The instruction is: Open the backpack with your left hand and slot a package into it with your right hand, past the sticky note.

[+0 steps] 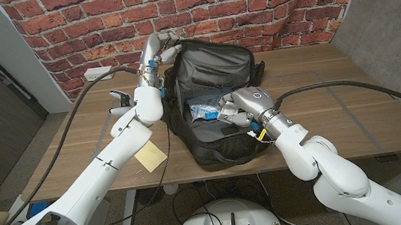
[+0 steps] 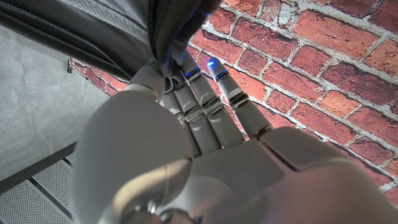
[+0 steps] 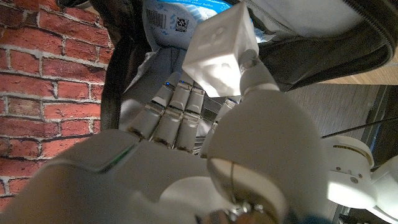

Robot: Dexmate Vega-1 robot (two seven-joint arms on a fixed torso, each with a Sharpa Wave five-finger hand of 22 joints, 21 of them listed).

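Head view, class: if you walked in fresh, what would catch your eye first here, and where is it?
The black backpack gapes open at the table's middle, its flap pulled up at the far side by the left hand. The right hand reaches into the opening, holding a small white block beside a blue and white package. A yellow sticky note lies on the wooden table to the bag's left.

Black fabric backpack (image 1: 218, 137) gaping open on wooden worktop; blue-white plastic package (image 1: 206, 109) inside; yellow sticky note (image 1: 150, 156) just beside it.
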